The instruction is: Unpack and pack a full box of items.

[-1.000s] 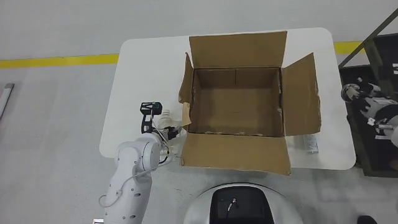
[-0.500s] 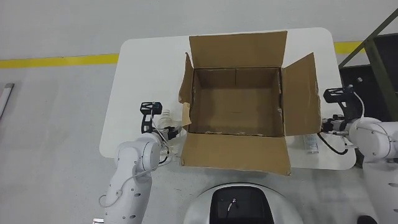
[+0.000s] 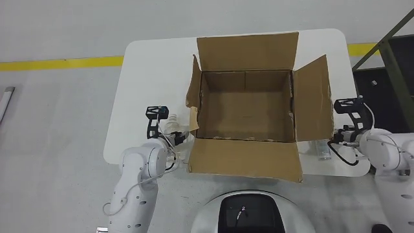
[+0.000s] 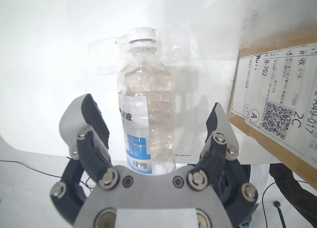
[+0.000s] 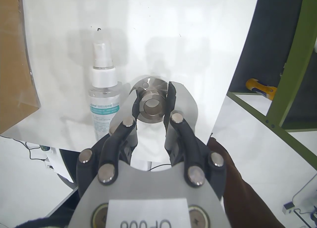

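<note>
An open cardboard box (image 3: 246, 52) stands mid-table with a bare floor. A clear water bottle (image 4: 146, 115) with a white cap lies on the white table (image 3: 155, 71) just left of the box. My left gripper (image 4: 153, 112) is open with a finger on each side of the bottle, neither touching it; from above, this gripper (image 3: 171, 133) is at the box's near left corner. My right gripper (image 5: 152, 100) is shut on a steel ring (image 5: 151, 106) over the table's right edge. A spray bottle (image 5: 104, 97) lies beside it, also seen from above (image 3: 322, 149).
Crumpled clear plastic film (image 4: 109, 53) lies beyond the bottle's cap. The box's right flap (image 3: 314, 97) is folded outward near the right gripper (image 3: 343, 137). A green-framed dark rack (image 3: 388, 58) stands off the table's right edge, with a yellow item (image 5: 261, 89) on it.
The right arm has come in from the rack side to the table's right edge, beside the spray bottle. The left arm and the water bottle have not moved.
</note>
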